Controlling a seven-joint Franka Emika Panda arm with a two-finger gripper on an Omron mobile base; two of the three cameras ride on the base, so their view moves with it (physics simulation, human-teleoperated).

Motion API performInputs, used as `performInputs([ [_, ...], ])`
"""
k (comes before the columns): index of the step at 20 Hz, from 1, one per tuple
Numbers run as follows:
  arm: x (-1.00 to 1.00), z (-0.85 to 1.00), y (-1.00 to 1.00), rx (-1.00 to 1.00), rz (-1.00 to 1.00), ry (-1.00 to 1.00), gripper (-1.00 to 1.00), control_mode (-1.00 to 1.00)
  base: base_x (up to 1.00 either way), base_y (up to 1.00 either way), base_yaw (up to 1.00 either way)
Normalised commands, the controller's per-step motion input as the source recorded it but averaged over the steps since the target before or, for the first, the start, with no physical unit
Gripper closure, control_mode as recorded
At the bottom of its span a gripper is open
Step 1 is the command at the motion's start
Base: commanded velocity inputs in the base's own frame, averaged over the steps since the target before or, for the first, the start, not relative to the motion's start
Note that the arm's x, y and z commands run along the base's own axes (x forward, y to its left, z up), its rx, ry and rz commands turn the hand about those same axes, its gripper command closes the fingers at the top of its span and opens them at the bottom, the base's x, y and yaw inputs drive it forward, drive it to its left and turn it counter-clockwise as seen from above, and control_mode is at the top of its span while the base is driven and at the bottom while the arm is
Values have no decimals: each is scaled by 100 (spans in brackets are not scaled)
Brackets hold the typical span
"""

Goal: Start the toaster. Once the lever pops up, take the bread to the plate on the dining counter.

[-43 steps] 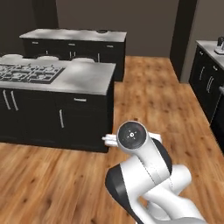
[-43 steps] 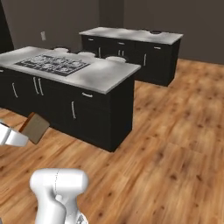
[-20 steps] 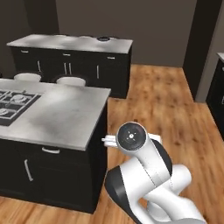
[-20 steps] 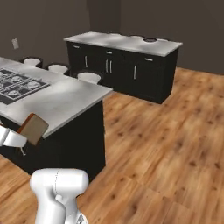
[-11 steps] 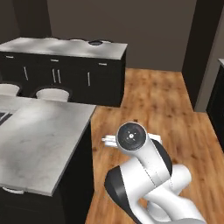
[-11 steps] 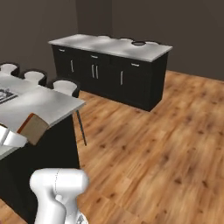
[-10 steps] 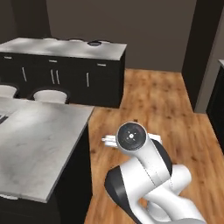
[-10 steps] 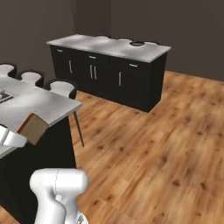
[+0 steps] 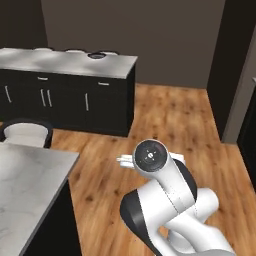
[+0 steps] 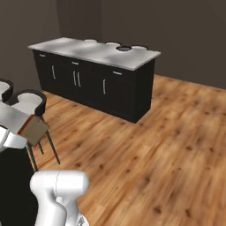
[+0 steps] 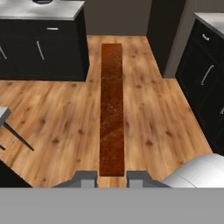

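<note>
One slice of bread [image 11: 112, 109] sits pinched edge-on in the jaws, mid-carry; next, reach the dining worktop [image 9: 75, 62] and its plate [image 9: 96, 55].

1. the base has driven on and turned, so both base views have shifted: this is the camera moving, not the things.
2. the gas cooktop that filled the near island's top earlier has slid out of both base views; a bare marble worktop corner [image 9: 35, 175] now sits at the lower left of the left base view.
3. the far dark-fronted worktop [image 10: 95, 53] has drawn closer and larger.
4. a stool [image 10: 28, 103] now stands beside the near island.
</note>
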Motion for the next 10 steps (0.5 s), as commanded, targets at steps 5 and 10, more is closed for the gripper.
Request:
performInputs([
  [5, 0, 0, 0, 0, 0, 0, 100, 100, 100, -80, 2],
  [10, 0, 0, 0, 0, 0, 0, 100, 100, 100, -75, 4],
])
